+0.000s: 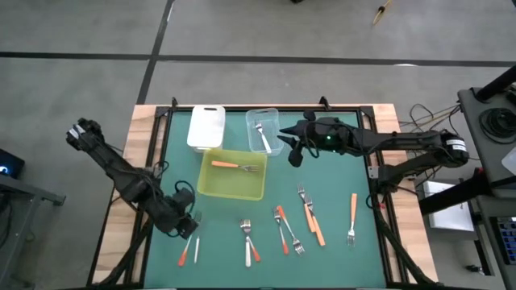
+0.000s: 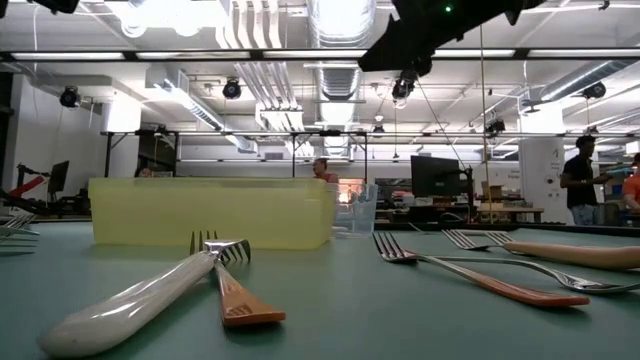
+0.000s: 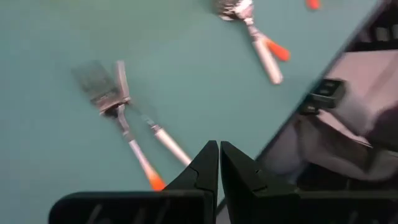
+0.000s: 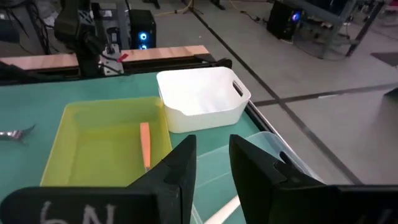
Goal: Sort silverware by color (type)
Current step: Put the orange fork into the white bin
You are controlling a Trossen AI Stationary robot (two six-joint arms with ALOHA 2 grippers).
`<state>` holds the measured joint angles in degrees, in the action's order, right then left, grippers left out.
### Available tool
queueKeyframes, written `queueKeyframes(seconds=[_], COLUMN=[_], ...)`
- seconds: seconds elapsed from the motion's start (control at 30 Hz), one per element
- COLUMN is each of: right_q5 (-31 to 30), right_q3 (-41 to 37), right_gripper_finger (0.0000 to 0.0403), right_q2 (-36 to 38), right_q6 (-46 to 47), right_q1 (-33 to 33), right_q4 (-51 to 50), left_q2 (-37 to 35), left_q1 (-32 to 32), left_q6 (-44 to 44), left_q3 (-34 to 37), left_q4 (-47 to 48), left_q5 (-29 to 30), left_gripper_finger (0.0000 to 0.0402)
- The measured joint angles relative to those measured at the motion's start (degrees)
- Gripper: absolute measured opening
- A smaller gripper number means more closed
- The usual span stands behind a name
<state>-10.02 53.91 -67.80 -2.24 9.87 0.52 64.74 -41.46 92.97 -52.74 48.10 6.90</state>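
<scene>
Silverware lies loose on the green table: an orange-handled and a white-handled fork (image 1: pixel 188 250) at the near left, and several more forks (image 1: pixel 284 229) across the near middle and right. My left gripper (image 1: pixel 191 228) hangs shut just beyond the left pair (image 3: pixel 118 99), touching nothing. My right gripper (image 1: pixel 290 147) stands open and empty, raised beside the clear tub (image 1: pixel 262 129), which holds a white-handled fork (image 1: pixel 261 133). An orange-handled fork (image 1: pixel 230 166) lies in the yellow-green tray (image 1: pixel 232 187).
A white tub (image 1: pixel 205 125) stands at the far left of the tray, beside the clear tub. The table has a raised dark frame (image 1: pixel 375 173) and wooden side strips. People stand in the room beyond the table in the low view.
</scene>
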Motion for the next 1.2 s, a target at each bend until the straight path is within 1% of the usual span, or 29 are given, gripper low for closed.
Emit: queueKeyframes(seconds=[0.1,0.2,0.3,0.37,0.47,0.53,0.67,0.73,0.97,1.1,1.2], right_q5=[0.0,0.0,0.0,0.0,0.0,0.0,0.0,0.0,0.1,0.1,0.1], right_q3=[-1.7,-2.9,-4.3,-4.9,-5.4,-5.4,-5.4,-5.4,-5.4,-5.4,-5.4], right_gripper_finger=[0.0086,0.0086,0.0086,0.0086,0.0086,0.0086,0.0086,0.0086,0.0086,0.0086,0.0086], right_q2=[1.4,2.4,3.0,3.0,2.8,2.8,2.8,2.8,2.8,2.8,2.8], right_q6=[-0.8,-1.5,-2.2,-2.5,-3.9,-5.0,-5.2,-5.2,-4.4,-4.0,-3.3], right_q1=[0.0,0.0,0.0,0.0,0.0,0.0,0.0,0.0,0.0,0.0,0.0], right_q4=[0.3,0.9,2.0,2.1,2.0,2.0,3.1,3.2,3.2,3.2,3.2], left_q2=[3.1,5.8,8.3,9.9,12.4,13.8,16.2,17.4,21.7,23.0,23.9], left_q1=[-0.7,-1.5,-1.9,-1.9,-2.1,-2.7,-3.7,-4.2,-4.2,-4.2,-4.2], left_q6=[2.4,4.6,6.5,8.4,12.2,13.8,16.5,17.6,17.7,17.8,18.1], left_q3=[-2.8,-4.5,-4.8,-4.4,-4.3,-4.3,-4.3,-4.3,-4.3,-4.3,-4.3], left_q4=[2.8,3.0,3.2,3.2,3.2,3.1,3.1,3.1,3.0,2.9,2.9], left_q5=[0.0,-0.7,-3.2,-6.3,-13.3,-15.6,-15.8,-14.8,-13.8,-13.7,-12.3], left_gripper_finger=[0.0,0.0,0.0,0.0,0.0,0.0,0.0,0.0,0.0,0.0,0.0])
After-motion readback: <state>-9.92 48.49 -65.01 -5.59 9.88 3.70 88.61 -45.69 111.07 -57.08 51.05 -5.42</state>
